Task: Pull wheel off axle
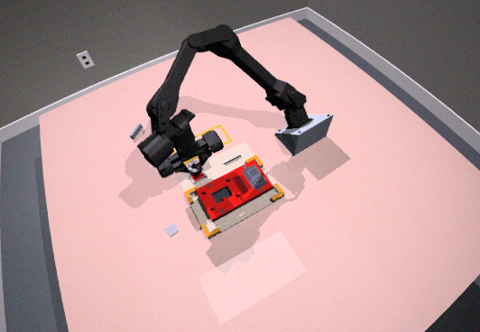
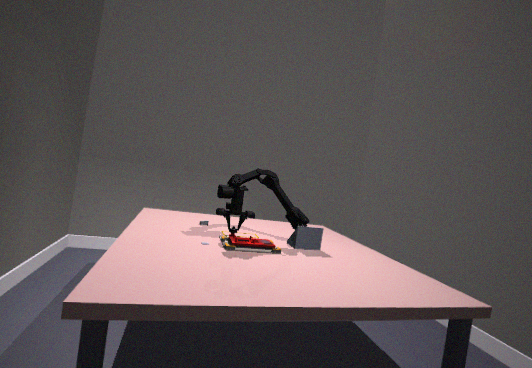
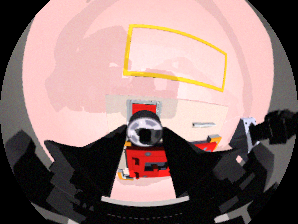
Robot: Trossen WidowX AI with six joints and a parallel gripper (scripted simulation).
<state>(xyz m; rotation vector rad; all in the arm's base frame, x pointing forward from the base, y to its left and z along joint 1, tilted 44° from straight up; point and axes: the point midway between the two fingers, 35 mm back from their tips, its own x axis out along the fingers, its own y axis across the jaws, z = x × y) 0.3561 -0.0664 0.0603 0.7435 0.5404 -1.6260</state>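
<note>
The wheel (image 1: 196, 169) (image 3: 144, 129), a black tyre with a silver hub, is held between the fingertips. My gripper (image 2: 233, 230) is shut on it, pointing down. The wheel is above a small red square base (image 1: 198, 177) (image 3: 144, 107) at the left end of the cream board, near the red plate. The axle is hidden by the wheel and fingers, so I cannot tell whether it is still inside the hub. The marked area, a yellow outline (image 1: 226, 133) (image 3: 128, 50), lies on the table behind the board, partly hidden by the arm in the top view.
The red plate (image 1: 208, 202) (image 3: 145, 154) with orange corner pieces is beside the wheel's base. A thin metal bar (image 1: 232, 160) (image 3: 204, 125) lies on the cream board. A small grey block (image 1: 136, 131) and a pale square (image 1: 171, 229) are to the left. The arm's pedestal (image 1: 316, 135) is to the right.
</note>
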